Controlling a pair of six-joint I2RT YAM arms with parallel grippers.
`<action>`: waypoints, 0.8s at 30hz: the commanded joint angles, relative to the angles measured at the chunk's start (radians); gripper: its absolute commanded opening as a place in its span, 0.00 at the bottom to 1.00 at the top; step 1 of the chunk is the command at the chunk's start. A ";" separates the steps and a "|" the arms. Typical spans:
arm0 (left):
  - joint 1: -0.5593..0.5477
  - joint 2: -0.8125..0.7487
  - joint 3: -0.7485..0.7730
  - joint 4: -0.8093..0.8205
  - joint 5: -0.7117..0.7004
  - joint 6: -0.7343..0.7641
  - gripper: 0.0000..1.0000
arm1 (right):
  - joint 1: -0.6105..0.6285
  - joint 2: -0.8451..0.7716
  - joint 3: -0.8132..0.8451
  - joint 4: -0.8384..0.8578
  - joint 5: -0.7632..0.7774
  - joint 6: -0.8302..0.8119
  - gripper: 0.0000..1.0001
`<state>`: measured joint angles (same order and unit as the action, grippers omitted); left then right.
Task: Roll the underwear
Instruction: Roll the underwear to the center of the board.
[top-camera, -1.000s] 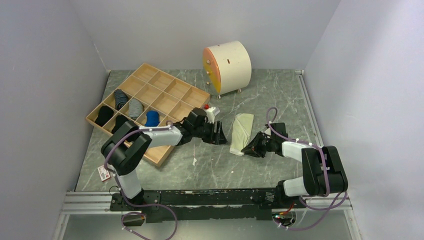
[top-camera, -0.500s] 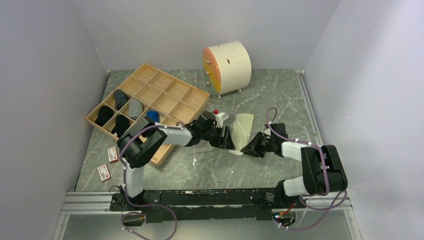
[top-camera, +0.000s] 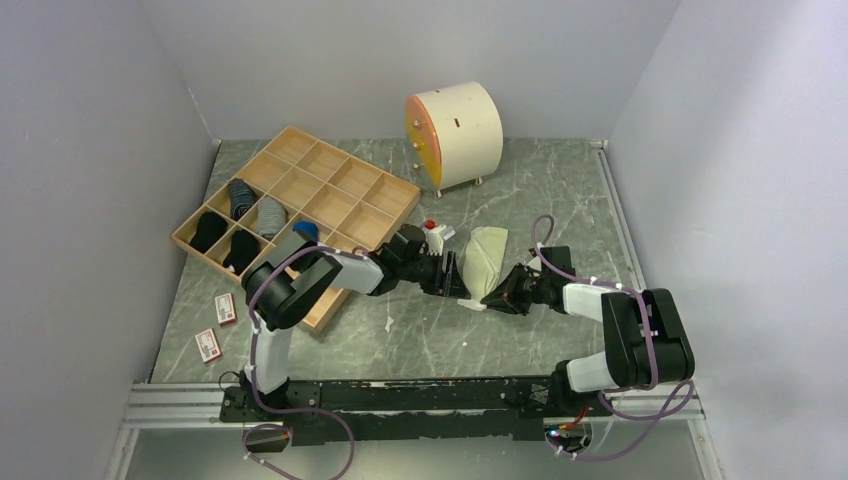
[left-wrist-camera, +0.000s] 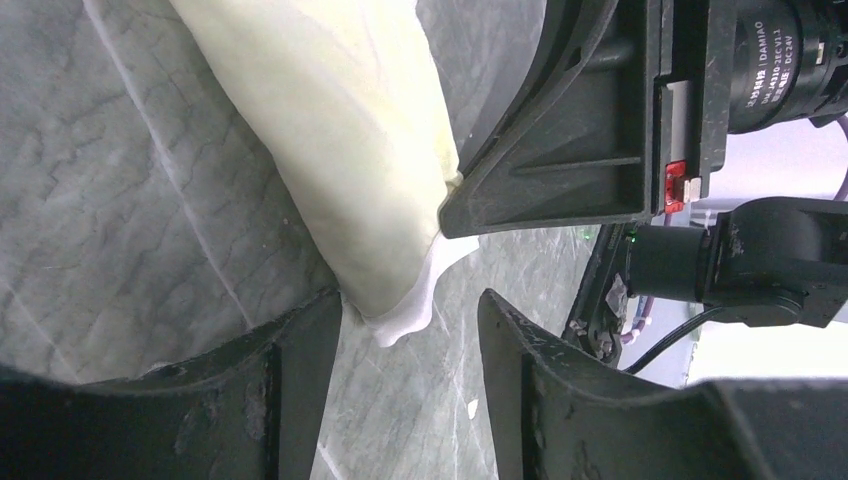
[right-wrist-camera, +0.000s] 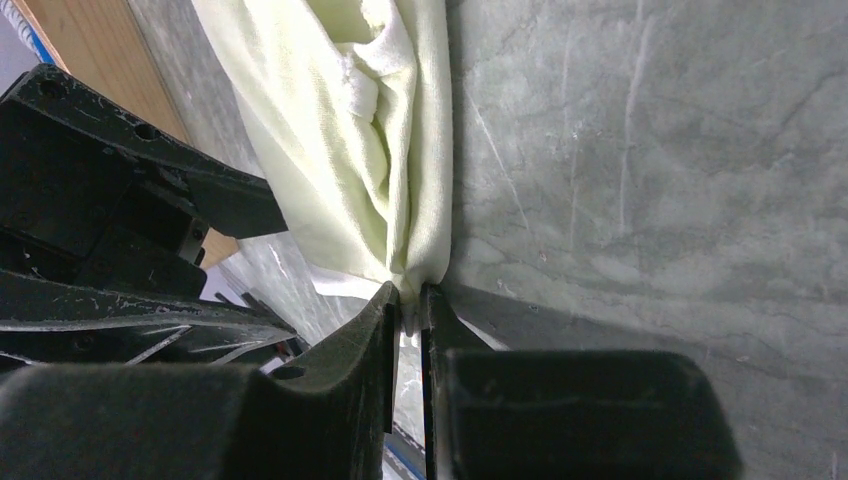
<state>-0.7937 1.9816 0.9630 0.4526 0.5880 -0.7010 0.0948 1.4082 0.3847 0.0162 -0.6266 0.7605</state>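
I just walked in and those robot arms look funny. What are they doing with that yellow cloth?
It looks like they are working on rolling up the pale yellow underwear lying on the table. The right gripper is pinching its near end tight. The left gripper is open, with one finger on each side of that same end, not squeezing it. The wooden tray on the left holds some rolled clothes.
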 joint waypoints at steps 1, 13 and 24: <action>-0.004 0.049 -0.036 -0.028 0.012 0.001 0.58 | 0.001 0.042 -0.041 -0.049 0.135 -0.048 0.14; -0.004 0.091 -0.033 0.012 0.009 -0.010 0.44 | 0.003 0.046 -0.036 -0.058 0.136 -0.057 0.14; -0.003 0.089 -0.012 -0.026 -0.047 -0.014 0.44 | 0.003 0.049 -0.032 -0.055 0.117 -0.071 0.16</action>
<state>-0.7914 2.0396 0.9543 0.5495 0.6140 -0.7345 0.0940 1.4185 0.3840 0.0303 -0.6407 0.7521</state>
